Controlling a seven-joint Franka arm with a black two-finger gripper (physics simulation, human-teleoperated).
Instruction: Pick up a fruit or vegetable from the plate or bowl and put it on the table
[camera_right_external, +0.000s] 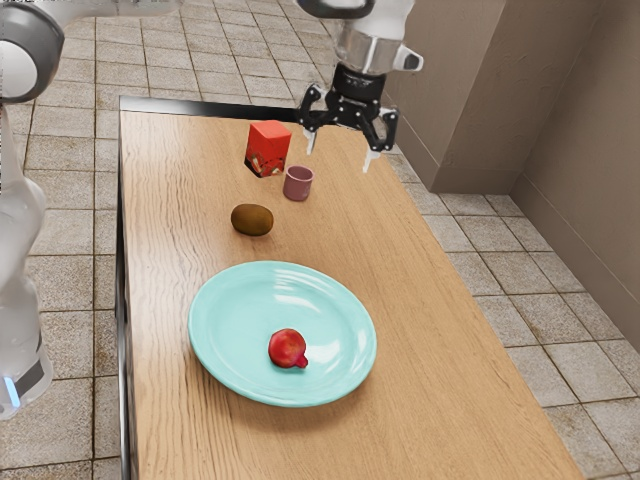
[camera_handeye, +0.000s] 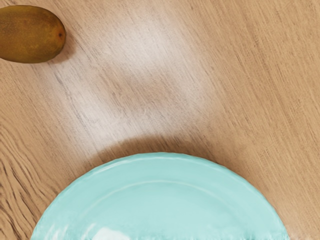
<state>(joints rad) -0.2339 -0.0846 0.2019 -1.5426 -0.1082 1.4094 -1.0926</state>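
My gripper (camera_right_external: 340, 160) hangs above the table in the exterior view, its two fingers wide apart with nothing between them. A turquoise plate (camera_right_external: 230, 363) lies on the wooden table, and on it rests a red pomegranate-like fruit (camera_right_external: 286, 348). Between the plate and the red box, a brown kiwi-like fruit (camera_right_external: 252, 220) sits directly on the table. From the wrist camera, part of the plate (camera_handeye: 160, 167) and the brown fruit (camera_handeye: 31, 35) can be seen below my hand.
A red box (camera_right_external: 268, 149) and a small mauve cup (camera_right_external: 298, 184) stand close together on the table (camera_right_external: 440, 400), beyond the brown fruit. The table's dark far edge runs behind them, and a wall rises at the exterior view's right.
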